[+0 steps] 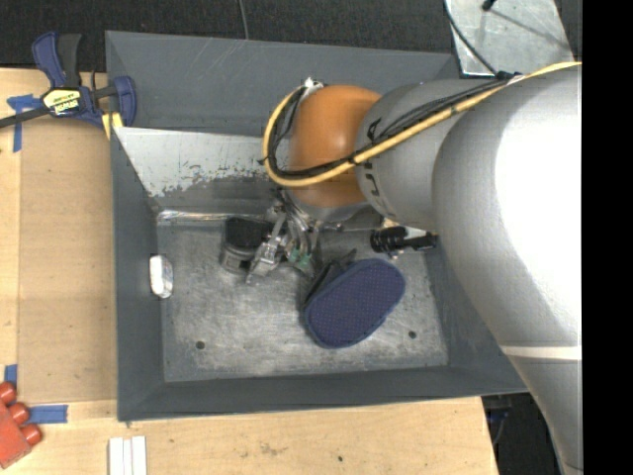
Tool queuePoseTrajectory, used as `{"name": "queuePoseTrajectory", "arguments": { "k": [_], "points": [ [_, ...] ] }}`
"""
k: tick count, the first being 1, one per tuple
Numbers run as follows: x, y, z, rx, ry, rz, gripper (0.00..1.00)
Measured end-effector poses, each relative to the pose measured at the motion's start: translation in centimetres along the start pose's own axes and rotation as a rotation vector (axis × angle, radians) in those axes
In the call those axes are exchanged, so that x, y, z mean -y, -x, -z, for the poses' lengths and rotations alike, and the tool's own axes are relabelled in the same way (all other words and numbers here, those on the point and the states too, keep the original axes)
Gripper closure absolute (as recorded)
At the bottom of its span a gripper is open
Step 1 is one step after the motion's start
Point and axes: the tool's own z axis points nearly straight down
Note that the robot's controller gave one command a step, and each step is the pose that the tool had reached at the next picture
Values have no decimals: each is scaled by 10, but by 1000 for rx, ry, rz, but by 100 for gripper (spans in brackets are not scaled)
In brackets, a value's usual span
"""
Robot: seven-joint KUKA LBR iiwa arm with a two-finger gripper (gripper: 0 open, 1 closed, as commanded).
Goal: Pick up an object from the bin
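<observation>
My gripper [280, 243] hangs below the orange wrist cover, low over the bin's back middle. Right at its left side lies a small black and grey cylinder [237, 242], touching or nearly touching it. A dark blue oval mesh pad [352, 302] lies just to the lower right of the gripper. A black marker [402, 238] rests to the right, partly under the arm.
A small white oval thing [160, 275] lies near the bin's left wall. The arm and its cables cover the bin's right and back right. The floor along the front wall is bare metal.
</observation>
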Motion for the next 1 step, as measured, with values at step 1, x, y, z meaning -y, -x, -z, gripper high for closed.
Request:
{"name": "queuePoseTrajectory", "arguments": {
  "k": [1],
  "points": [
    [-20,4,117,-19,-10,-56,100]
  ]
}}
